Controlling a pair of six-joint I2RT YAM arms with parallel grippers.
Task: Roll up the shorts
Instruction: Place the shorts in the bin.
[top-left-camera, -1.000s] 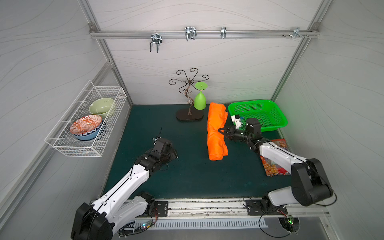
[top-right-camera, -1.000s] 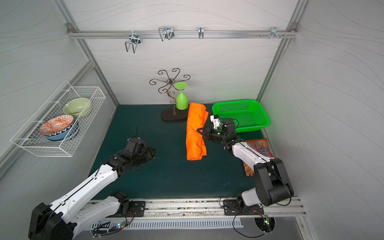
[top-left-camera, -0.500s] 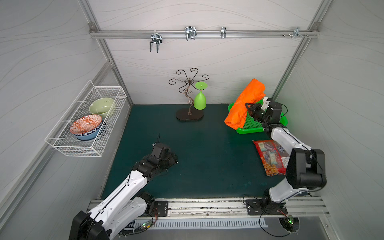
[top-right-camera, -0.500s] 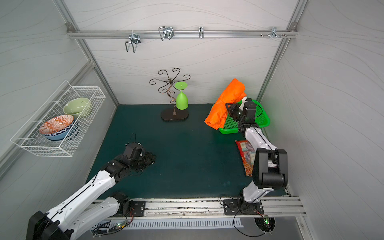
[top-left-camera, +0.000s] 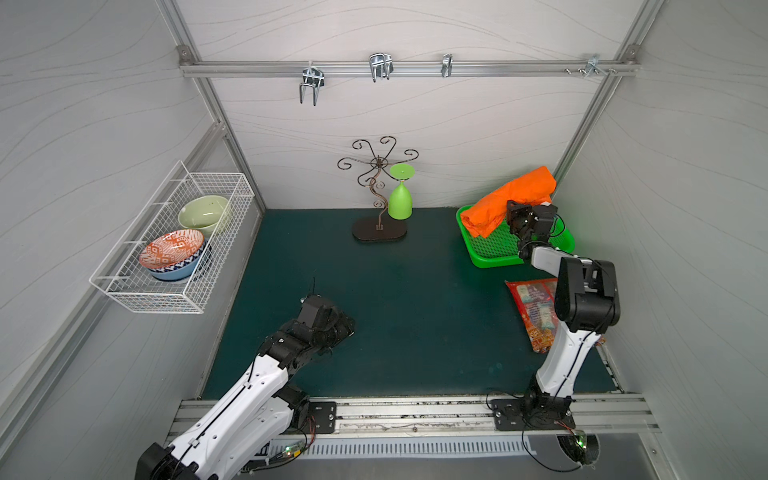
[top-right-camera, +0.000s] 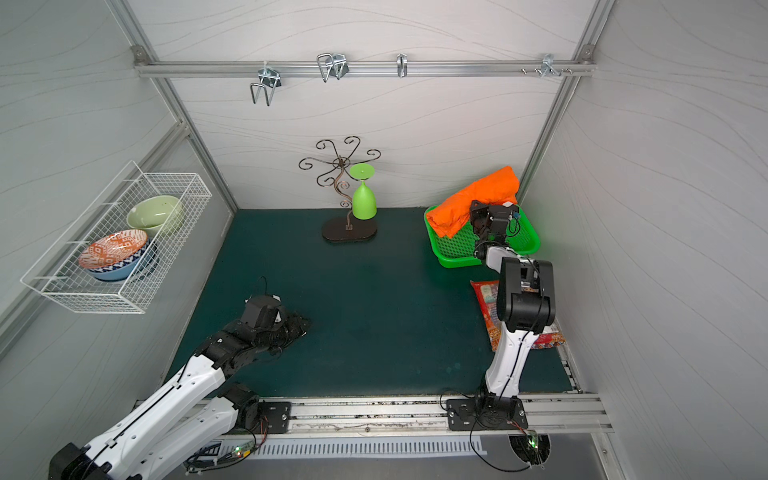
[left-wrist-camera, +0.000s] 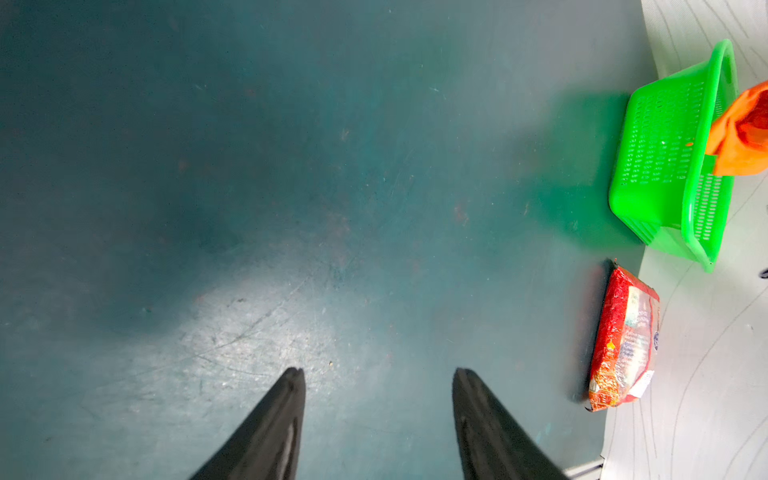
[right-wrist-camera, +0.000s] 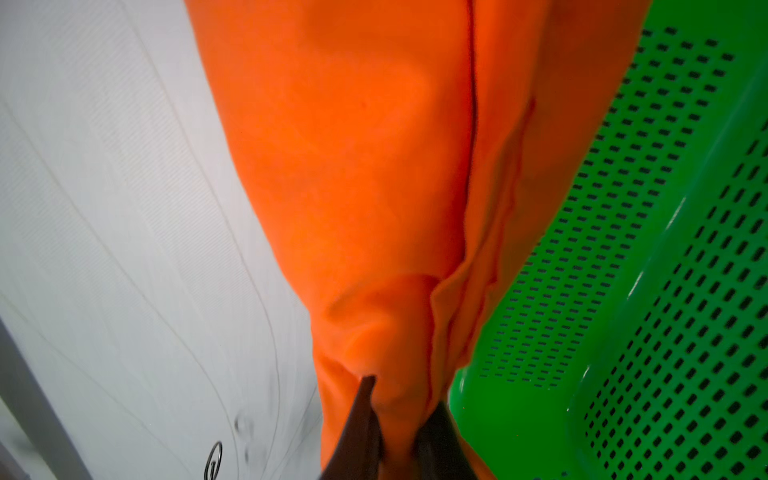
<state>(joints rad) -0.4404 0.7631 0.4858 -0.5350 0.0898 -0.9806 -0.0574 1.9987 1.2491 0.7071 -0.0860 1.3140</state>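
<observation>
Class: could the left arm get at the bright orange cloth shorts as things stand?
Probably not: the right claw holds the shorts over the green plastic basket in the far corner, far from the left claw.

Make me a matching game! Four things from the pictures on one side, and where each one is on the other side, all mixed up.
Things
1. orange shorts
2. green goblet
3. snack packet
4. patterned bowl

Places
A. in the white wire rack
B. lying on the dark mat
C. pinched by the right claw over the green basket
D. upside down on the curly stand

Pairs: 1-C, 2-D, 3-B, 4-A
</observation>
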